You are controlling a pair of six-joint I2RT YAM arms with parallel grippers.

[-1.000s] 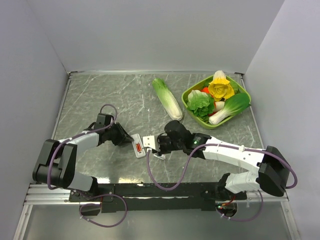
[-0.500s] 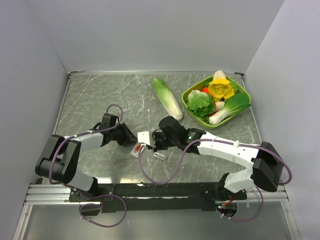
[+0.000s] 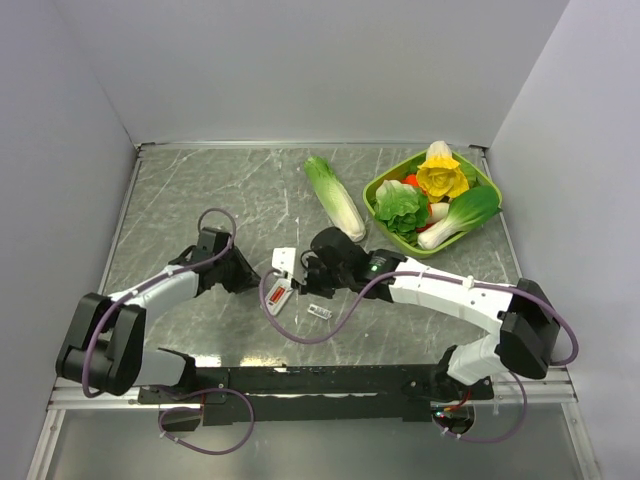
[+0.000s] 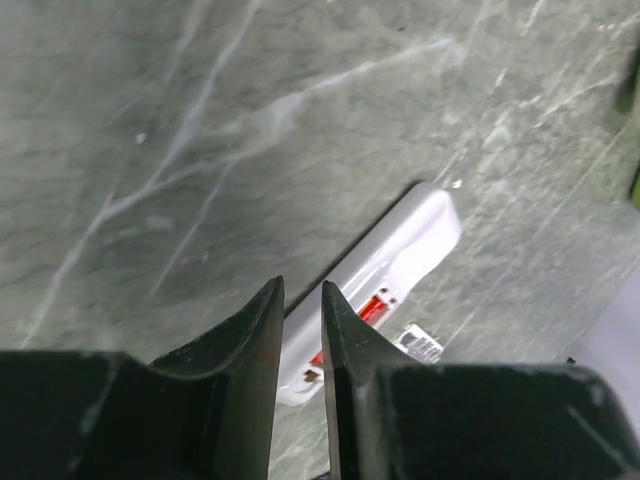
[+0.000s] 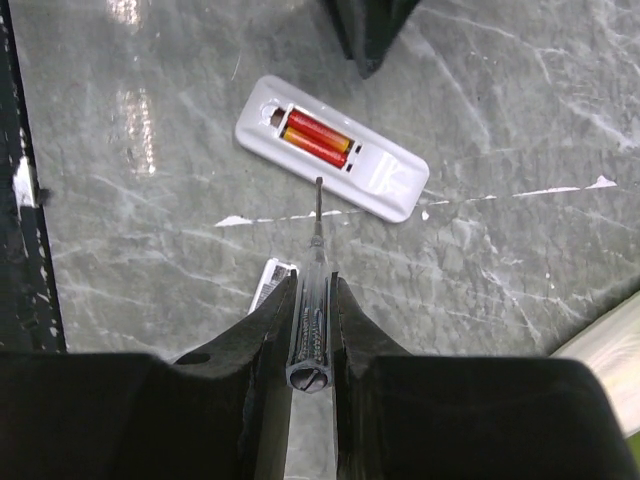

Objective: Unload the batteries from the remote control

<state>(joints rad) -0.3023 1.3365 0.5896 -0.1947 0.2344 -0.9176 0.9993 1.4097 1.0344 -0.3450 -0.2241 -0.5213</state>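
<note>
The white remote control (image 5: 385, 172) lies flat on the table with its back open. Two reddish batteries (image 5: 315, 140) sit side by side in the recess. The remote also shows in the top view (image 3: 279, 297) and the left wrist view (image 4: 405, 250). My right gripper (image 5: 313, 285) is shut on a clear-handled screwdriver (image 5: 317, 250). The screwdriver's metal tip is at the remote's long near edge; I cannot tell if it touches. My left gripper (image 4: 302, 295) is shut and empty, its tips just beside the remote's long far edge, opposite the right gripper (image 3: 305, 274).
A small flat whitish cover piece (image 3: 320, 312) lies on the table just below the right gripper. A long pale-green cabbage (image 3: 334, 198) lies behind the arms. A green bowl (image 3: 487, 182) of toy vegetables stands at the back right. A small white square piece (image 3: 284, 258) sits fixed on the right gripper.
My right gripper has hardly moved, with the screwdriver in it. My left gripper edged toward the remote, then drew back a little. The remote has stayed in roughly the same place.
</note>
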